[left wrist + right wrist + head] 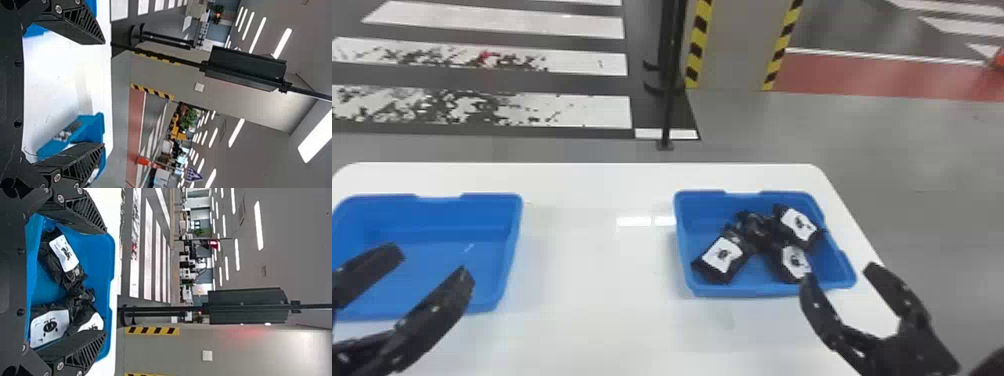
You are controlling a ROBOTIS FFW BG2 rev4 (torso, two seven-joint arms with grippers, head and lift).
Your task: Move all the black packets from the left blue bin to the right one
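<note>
Inside the right blue bin, see the black packets lying at mixed slants, ahead and left of the right gripper, nearer to it than to the left gripper. Find both spread, gripping nothing; probably needs only backing away.

Crumpled black packets with white labels lie bunched at differing angles inside the right blue bin. The left blue bin stands upright, well apart from it, on the white desk.
</note>
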